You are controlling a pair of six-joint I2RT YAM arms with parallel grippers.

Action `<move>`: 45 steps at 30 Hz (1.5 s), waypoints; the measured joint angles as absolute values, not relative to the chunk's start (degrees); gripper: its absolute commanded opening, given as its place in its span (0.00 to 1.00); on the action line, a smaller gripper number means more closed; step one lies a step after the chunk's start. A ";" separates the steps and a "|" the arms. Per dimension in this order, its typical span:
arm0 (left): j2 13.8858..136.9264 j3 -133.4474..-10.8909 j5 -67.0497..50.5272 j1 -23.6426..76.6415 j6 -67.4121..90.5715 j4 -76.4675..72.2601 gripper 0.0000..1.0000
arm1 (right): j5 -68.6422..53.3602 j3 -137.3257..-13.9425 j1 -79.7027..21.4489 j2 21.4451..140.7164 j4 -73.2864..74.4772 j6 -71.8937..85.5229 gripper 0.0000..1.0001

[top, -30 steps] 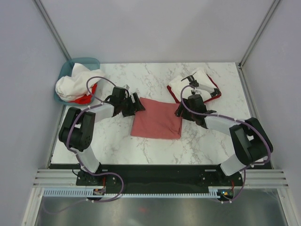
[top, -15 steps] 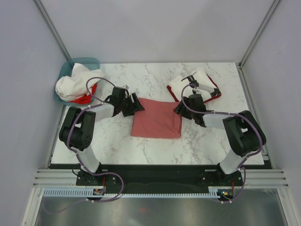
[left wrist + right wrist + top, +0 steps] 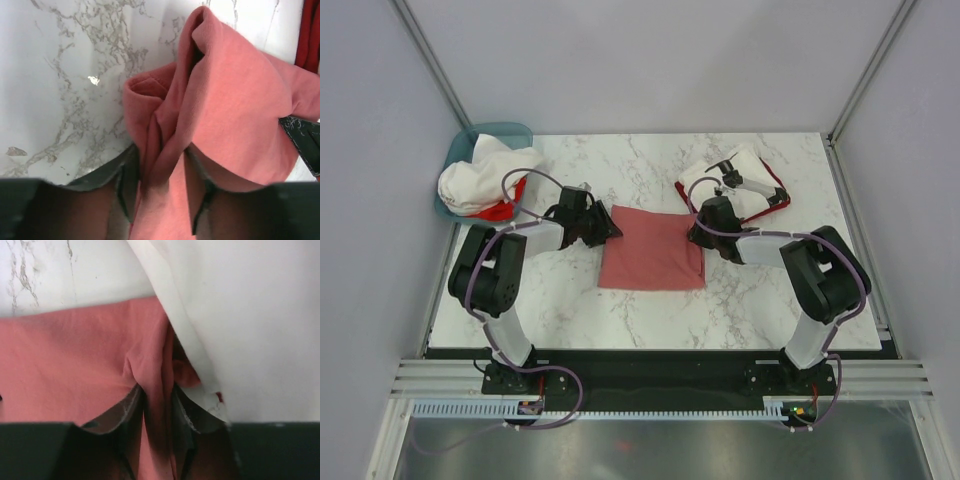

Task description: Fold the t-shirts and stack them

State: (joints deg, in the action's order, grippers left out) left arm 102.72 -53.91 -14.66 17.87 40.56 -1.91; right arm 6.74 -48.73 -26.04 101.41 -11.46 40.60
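- Pinching a raised ridge of cloth, the left gripper (image 3: 162,167) has its jaws drawn narrow on the salmon t-shirt (image 3: 235,110). The fabric bunches between its fingers (image 3: 125,177) at the bottom centre of the left wrist view.
- The right gripper (image 3: 157,407) grips the same way, its jaws close together on a fold of the salmon t-shirt (image 3: 65,350) at the bottom centre of the right wrist view.
- In the top view the left gripper (image 3: 605,228) sits at the shirt's upper left corner and the right gripper (image 3: 697,232) at its upper right corner.
- The salmon t-shirt (image 3: 653,255) lies as a folded rectangle at the centre of the frame, flat except at the two pinched corners.
- A folded white t-shirt (image 3: 750,172) with a black mark lies at upper right, just beside the right gripper. It rests on a red t-shirt (image 3: 780,198) that shows only as an edge.
- In the right wrist view, the folded white t-shirt (image 3: 250,315) fills the upper right and overlaps the salmon edge.
- A teal basket (image 3: 505,128) at upper left holds a heaped white t-shirt (image 3: 470,178) and a bright red t-shirt (image 3: 500,210).
- The table (image 3: 620,165) is white marble with grey veins.
- Pale grey walls close it in on three sides, with metal struts at the back corners.
- A black strip and a metal rail run along the bottom of the frame.
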 measured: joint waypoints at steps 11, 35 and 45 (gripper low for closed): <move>105.25 -54.81 -12.10 19.44 40.93 -4.01 0.02 | 11.94 -52.66 -31.33 102.98 -7.27 35.48 0.00; 74.78 -41.60 9.21 32.10 42.04 2.09 0.02 | 5.63 -55.05 -31.68 85.78 1.04 25.76 0.00; 78.26 -48.16 17.17 47.62 46.37 -2.24 0.02 | 7.88 -64.25 -20.12 79.59 15.88 26.35 0.00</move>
State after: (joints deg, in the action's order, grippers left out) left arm 78.26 -48.16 17.17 47.62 46.37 -2.24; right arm 7.88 -64.25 -20.12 79.59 15.88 26.35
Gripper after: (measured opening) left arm 0.056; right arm 0.181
